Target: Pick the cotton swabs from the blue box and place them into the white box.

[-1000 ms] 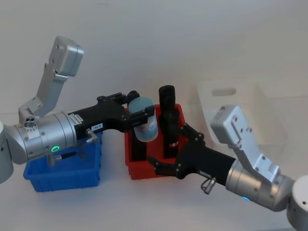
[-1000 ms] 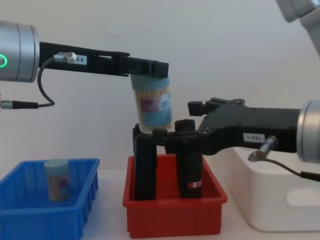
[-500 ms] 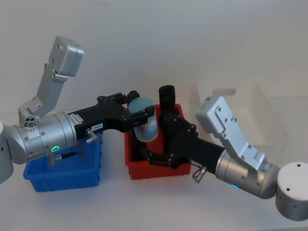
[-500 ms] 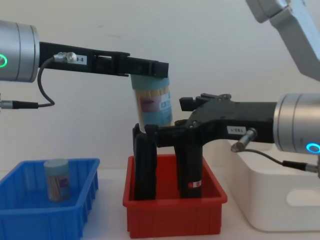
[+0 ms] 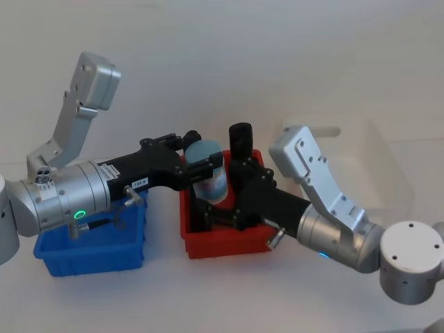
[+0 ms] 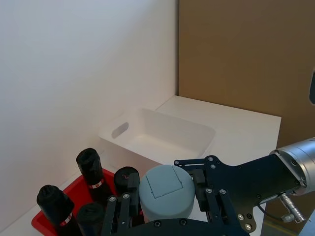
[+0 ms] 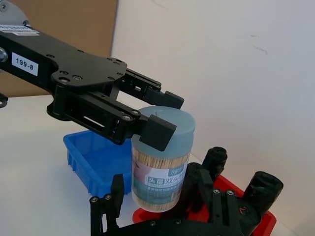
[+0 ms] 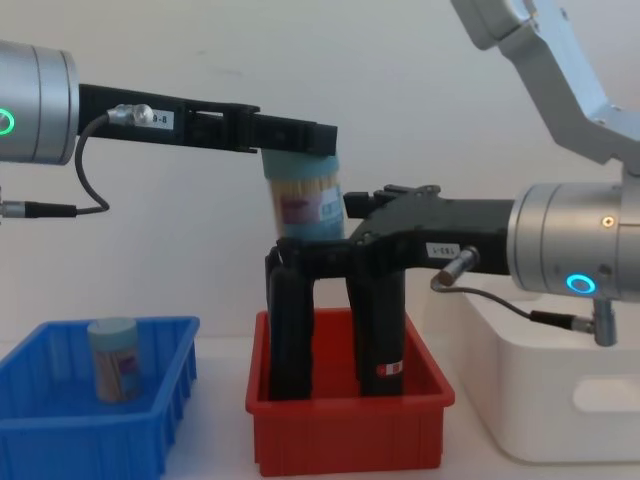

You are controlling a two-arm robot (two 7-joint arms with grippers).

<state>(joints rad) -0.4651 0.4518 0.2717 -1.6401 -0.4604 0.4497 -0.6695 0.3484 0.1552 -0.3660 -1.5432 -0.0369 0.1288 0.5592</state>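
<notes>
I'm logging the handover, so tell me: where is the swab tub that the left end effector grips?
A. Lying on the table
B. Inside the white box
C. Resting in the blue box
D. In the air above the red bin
D: the left end effector clamps the cotton swab tub by its lid, in the air over the red bin, well clear of the bin's floor.

One clear, blue-lidded round tub of cotton swabs (image 8: pixel 303 205) hangs upright, held by its lid. A second tub (image 8: pixel 113 358) stands in the ribbed blue plastic box (image 8: pixel 100 440); the glossy white plastic box (image 8: pixel 560 420) sits well apart.
</notes>
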